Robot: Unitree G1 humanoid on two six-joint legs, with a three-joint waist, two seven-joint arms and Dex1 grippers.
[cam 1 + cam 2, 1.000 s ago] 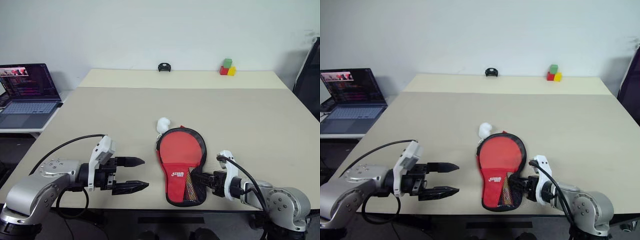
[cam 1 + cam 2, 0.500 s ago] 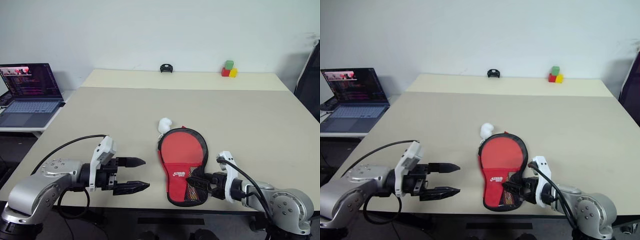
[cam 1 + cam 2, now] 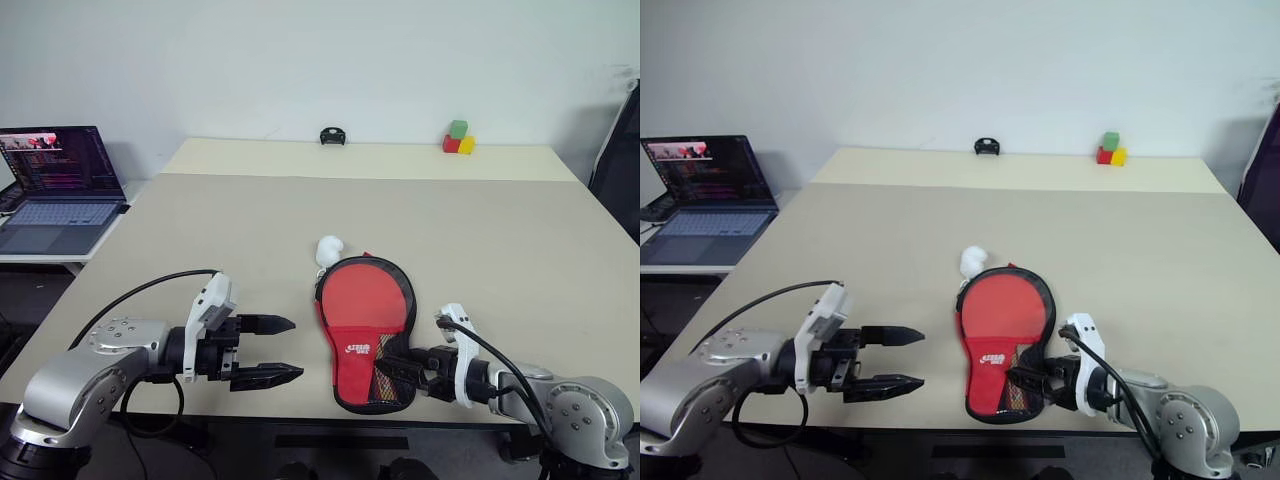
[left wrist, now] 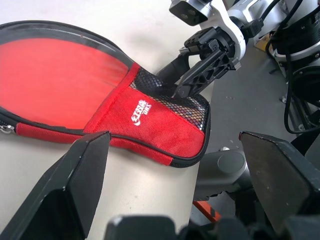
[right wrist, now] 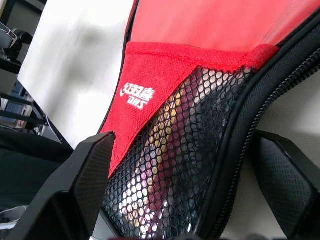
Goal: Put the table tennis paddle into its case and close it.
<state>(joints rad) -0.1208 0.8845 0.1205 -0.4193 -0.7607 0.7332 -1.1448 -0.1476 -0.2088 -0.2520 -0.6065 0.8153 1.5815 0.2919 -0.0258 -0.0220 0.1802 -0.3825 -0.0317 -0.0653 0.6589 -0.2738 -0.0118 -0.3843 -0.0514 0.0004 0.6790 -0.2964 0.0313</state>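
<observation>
Clutter on the beige table (image 3: 250, 230) is sparse: a small white ball (image 3: 327, 249) touches the far rim of the red and black fabric paddle-shaped case (image 3: 364, 335), a small black object (image 3: 331, 135) and a stack of green, red and yellow blocks (image 3: 456, 138) sit at the far edge, and an open laptop (image 3: 55, 188) rests on a side surface to the left. Nothing lies between the grippers and the case.

Inside the case, the red-faced table tennis paddle (image 3: 362, 298) shows through the clear panel; its wooden handle (image 5: 165, 145) is only dimly visible behind black mesh, and the zip's state is hard to make out, possibly unclosed along the right rim. The long axis runs from far to near, round head away from the robot, handle end at the table's near edge.

The left gripper (image 3: 266, 350) hovers well left of the case, fingers spread, empty. The right gripper (image 3: 390, 367) sits at the handle end with fingers parted, holding nothing.
</observation>
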